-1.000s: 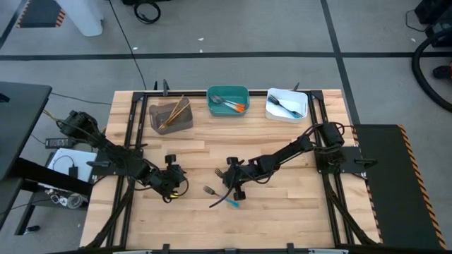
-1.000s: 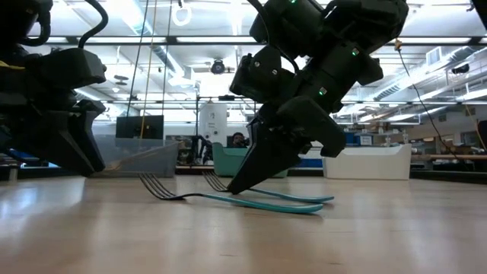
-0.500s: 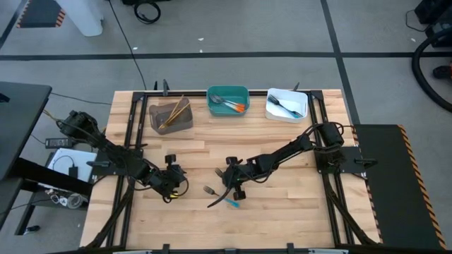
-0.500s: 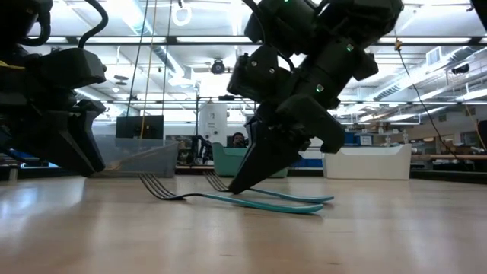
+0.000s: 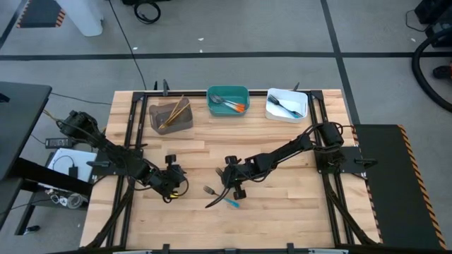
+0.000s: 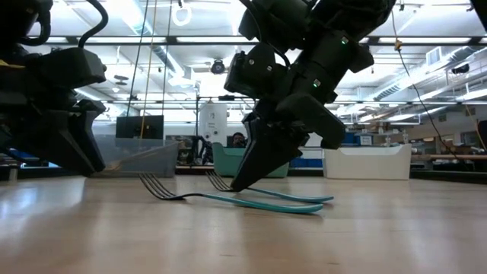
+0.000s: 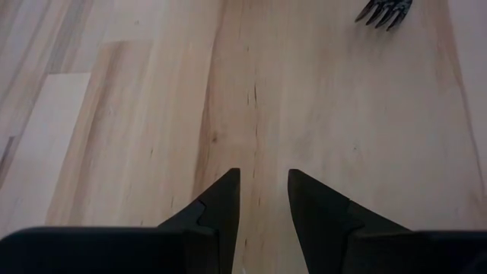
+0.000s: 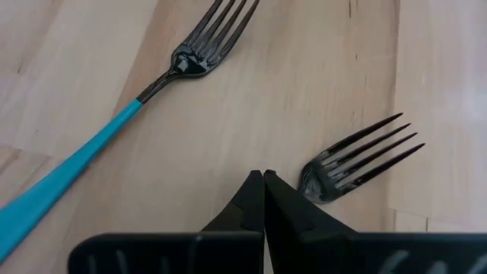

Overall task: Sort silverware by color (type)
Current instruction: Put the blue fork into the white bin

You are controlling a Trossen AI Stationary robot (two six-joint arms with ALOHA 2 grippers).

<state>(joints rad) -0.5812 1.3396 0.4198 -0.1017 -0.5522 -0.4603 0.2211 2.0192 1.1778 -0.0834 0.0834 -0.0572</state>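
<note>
Surface: pale wooden table (image 5: 282, 219) of butcher-block planks, in a large lit workshop with a grey floor and cables around it.
Bins: along the far edge stand a grey bin (image 5: 170, 116) with gold pieces, a teal bin (image 5: 228, 101) with orange-handled pieces, and a white bin (image 5: 287, 104) with dark pieces.
Silverware still out: two blue-handled forks (image 6: 251, 199) lie near the table's middle, close together, tines to the left in the low view.
Right gripper: right gripper (image 8: 264, 190) is at the middle of the table with its fingers pressed together, tips down at the neck of one fork (image 8: 358, 161); whether the handle is pinched between them cannot be told, since the tips hide it.
Left gripper: left gripper (image 7: 262, 199) waits low over bare wood left of centre, fingers apart and empty.
Risk: in my judgement, closed tips may skate off the slim handle or only nudge the fork, pushing it into the other fork (image 8: 114, 129) so the two cross.
Risk on lift: a grip this near the tines looks off-balance, so the handle could swing down and slip out.
</note>
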